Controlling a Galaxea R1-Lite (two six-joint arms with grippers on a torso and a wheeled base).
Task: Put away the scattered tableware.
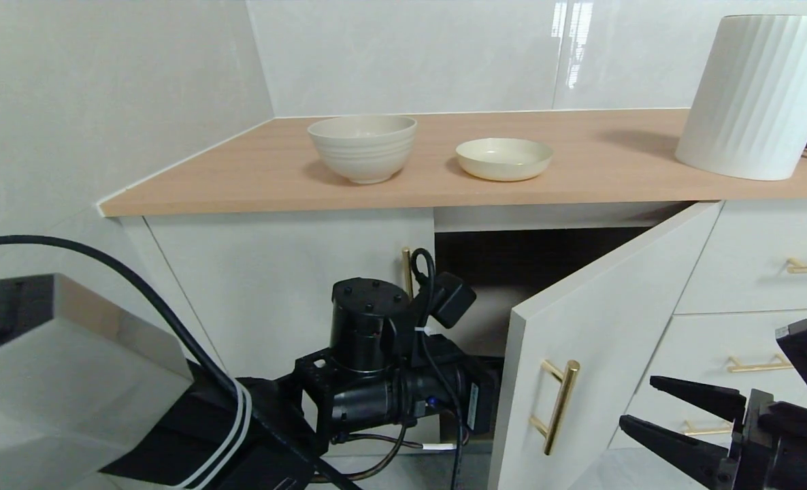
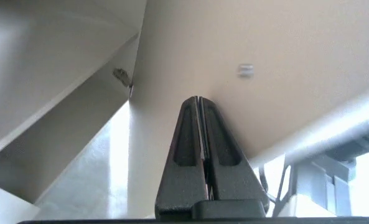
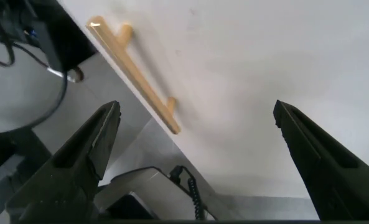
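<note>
Tiled kitchen corner, with wood counter [image 1: 254, 184] as landmark. On counter, toward its left: bowl [image 1: 363, 146]. Just beside it, nearer mid-counter: dish [image 1: 504, 158], apart from bowl, both upright. At counter's right end: ribbed white bin [image 1: 757, 95]. Below counter: cabinet door [image 1: 594, 340] standing open, dark shelf space behind.

Left gripper [image 2: 198, 99]: below counter, at cabinet opening, closed tight with nothing between. Right gripper [image 1: 638, 401]: lower still below counter, just outside door and near its gold handle [image 1: 558, 405], jaws spread wide, empty.

Seems to be still the opening step: left gripper pushing door wider from inside, tableware not yet touched. Calls next for pushing door further open with left arm, then raising one arm above counter's edge, most likely toward bowl or dish, with pincer parted before coming down over a rim. Needs care to clear counter's front lip on the way up, and to avoid knocking the open door.
</note>
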